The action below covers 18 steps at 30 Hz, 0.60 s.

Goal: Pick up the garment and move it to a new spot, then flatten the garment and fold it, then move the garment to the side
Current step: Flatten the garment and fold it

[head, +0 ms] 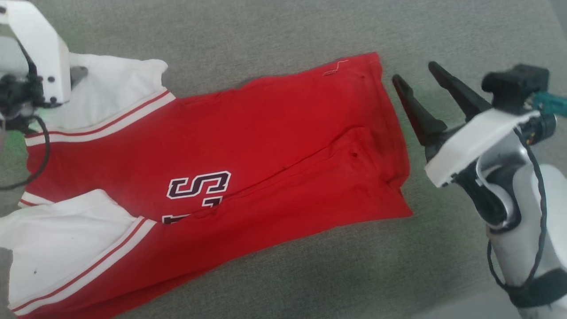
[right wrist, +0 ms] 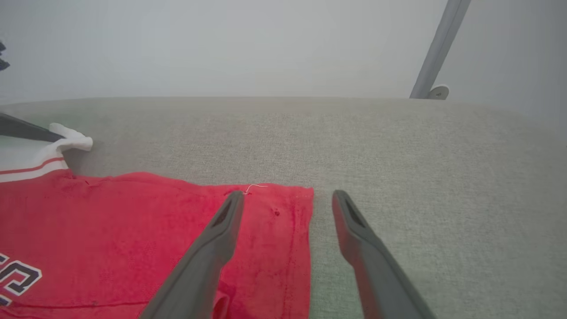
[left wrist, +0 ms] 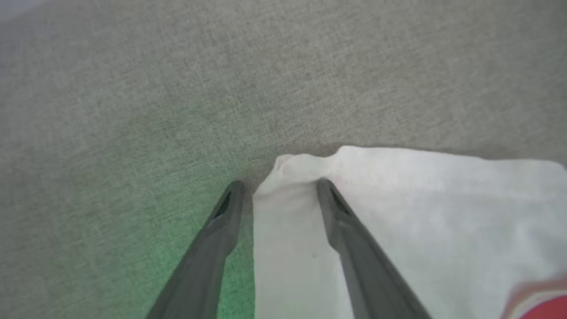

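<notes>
The garment (head: 248, 146), a bright red shirt with white sleeves and a dark letter print, lies spread on the grey cloth surface with its lower part folded over lengthwise. In the left wrist view my left gripper (left wrist: 279, 182) is open, and its fingers straddle the corner of the white sleeve (left wrist: 398, 212). That sleeve (head: 110, 88) lies at the upper left of the head view, under the left arm's white housing. My right gripper (head: 412, 71) hovers open just right of the hem. In the right wrist view my right gripper (right wrist: 288, 194) stands over the hem corner (right wrist: 292, 212).
The grey woven surface (head: 283, 31) extends beyond the garment on all sides. A pale wall and a slanted metal pole (right wrist: 436, 48) stand past its far edge. A dark finger (right wrist: 22, 128) of the other gripper lies by the sleeve.
</notes>
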Available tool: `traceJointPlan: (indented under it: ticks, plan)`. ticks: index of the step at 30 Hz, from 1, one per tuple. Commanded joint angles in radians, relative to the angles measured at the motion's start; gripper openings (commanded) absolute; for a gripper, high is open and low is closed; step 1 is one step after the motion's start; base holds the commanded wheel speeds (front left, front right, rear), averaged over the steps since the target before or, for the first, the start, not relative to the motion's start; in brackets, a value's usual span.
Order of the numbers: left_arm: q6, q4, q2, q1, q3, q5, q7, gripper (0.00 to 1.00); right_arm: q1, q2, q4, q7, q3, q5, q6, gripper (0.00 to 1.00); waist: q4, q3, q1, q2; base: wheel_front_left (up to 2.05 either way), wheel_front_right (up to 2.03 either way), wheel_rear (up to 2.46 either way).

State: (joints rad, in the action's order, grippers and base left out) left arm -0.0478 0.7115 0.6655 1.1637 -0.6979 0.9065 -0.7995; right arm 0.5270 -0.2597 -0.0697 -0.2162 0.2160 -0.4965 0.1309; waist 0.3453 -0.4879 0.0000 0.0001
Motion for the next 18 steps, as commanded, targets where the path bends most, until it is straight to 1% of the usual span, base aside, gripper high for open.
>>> traceJointPlan:
  ticks: [1,2,4,6,7,11,13,17,18]
  plan:
    - [-0.009,0.057,-0.035,-0.02,-0.024,-0.003,-0.029,0.0,0.043,-0.012,-0.029,-0.032,0.017,-0.014,0.0,1.0,-0.013,-0.019,0.0,-0.0001,0.0,0.0,0.0]
    - [-0.009,0.057,-0.035,-0.02,-0.024,-0.003,-0.029,0.0,0.043,-0.012,-0.029,-0.032,0.017,-0.014,0.0,1.0,-0.013,-0.019,0.0,-0.0001,0.0,0.0,0.0]
    - [-0.005,0.079,-0.055,0.002,-0.031,-0.01,-0.029,0.0,0.08,-0.016,-0.064,-0.07,0.032,-0.044,0.0,1.0,-0.024,-0.031,0.0,-0.0001,0.0,0.0,0.0]
    - [0.006,0.097,-0.075,0.028,-0.036,-0.02,-0.02,0.0,0.123,-0.038,-0.104,-0.118,0.058,-0.051,0.0,1.0,-0.037,-0.041,0.0,-0.0001,0.0,0.0,0.0]
    - [0.012,0.104,-0.086,0.042,-0.041,-0.026,-0.014,0.0,0.145,-0.038,-0.127,-0.141,0.06,-0.068,-0.001,1.0,-0.045,-0.046,0.0,-0.0001,0.0,0.0,0.0]
    - [0.037,0.138,-0.126,0.09,-0.053,-0.032,0.009,0.0,0.239,-0.071,-0.221,-0.243,0.097,-0.092,-0.001,1.0,-0.077,-0.059,0.0,-0.0001,0.0,0.0,0.0]
    - [0.042,0.159,-0.146,0.11,-0.055,-0.037,0.02,0.0,0.283,-0.072,-0.273,-0.294,0.108,-0.114,-0.001,1.0,-0.092,-0.065,0.0,-0.0001,0.0,0.0,0.0]
    - [0.06,0.193,-0.183,0.146,-0.061,-0.044,0.051,0.0,0.352,-0.093,-0.377,-0.423,0.163,-0.133,-0.001,1.0,-0.117,-0.073,0.0,-0.0001,0.0,0.0,0.0]
    - [0.066,0.201,-0.191,0.155,-0.062,-0.046,0.058,0.0,0.36,-0.087,-0.404,-0.456,0.174,-0.15,-0.001,1.0,-0.122,-0.075,0.0,-0.0001,0.0,0.0,0.0]
